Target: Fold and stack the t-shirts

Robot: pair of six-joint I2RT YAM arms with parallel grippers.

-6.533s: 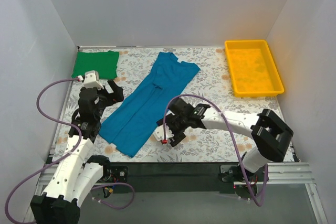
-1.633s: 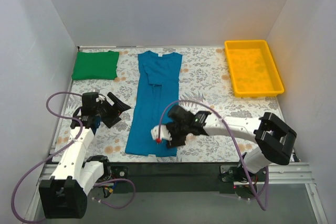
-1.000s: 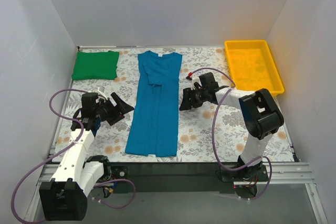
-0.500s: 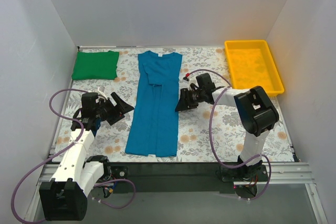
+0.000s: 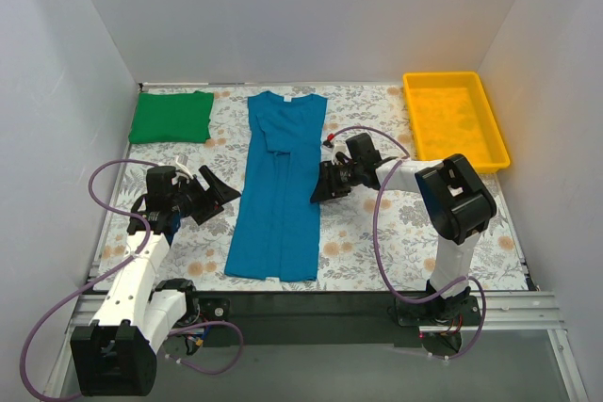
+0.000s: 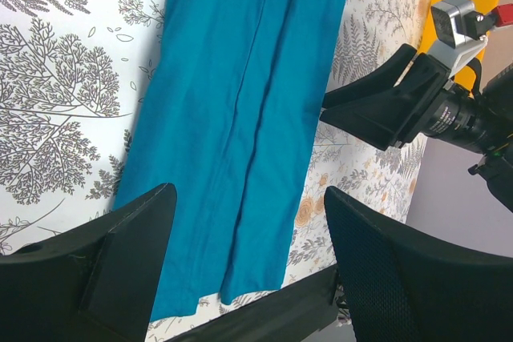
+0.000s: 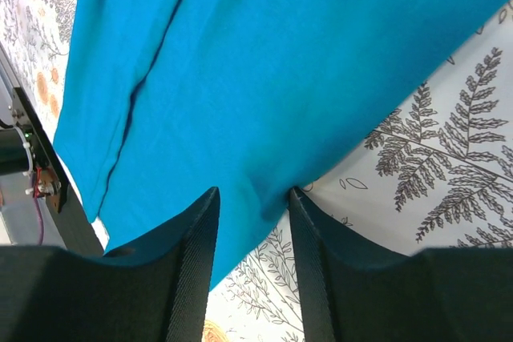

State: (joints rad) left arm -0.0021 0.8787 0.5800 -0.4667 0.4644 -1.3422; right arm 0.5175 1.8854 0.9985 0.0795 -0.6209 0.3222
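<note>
The teal-blue t-shirt (image 5: 281, 185) lies folded lengthwise into a long strip down the middle of the table. It also shows in the left wrist view (image 6: 240, 102) and the right wrist view (image 7: 280, 62). The green t-shirt (image 5: 171, 117) lies folded at the back left. My right gripper (image 5: 321, 191) is low at the teal shirt's right edge. Its jaws are open, with the shirt's edge between the fingers (image 7: 192, 262). My left gripper (image 5: 216, 197) is wide open and empty (image 6: 248, 270), just left of the teal shirt.
A yellow tray (image 5: 455, 120) stands at the back right. The table has a floral-print cloth (image 5: 377, 242) and white walls on three sides. A black rail runs along the near edge.
My right gripper has moved from the shirt's near end to its right side, then edged left onto the shirt's edge. The left arm has moved down and sideways.
</note>
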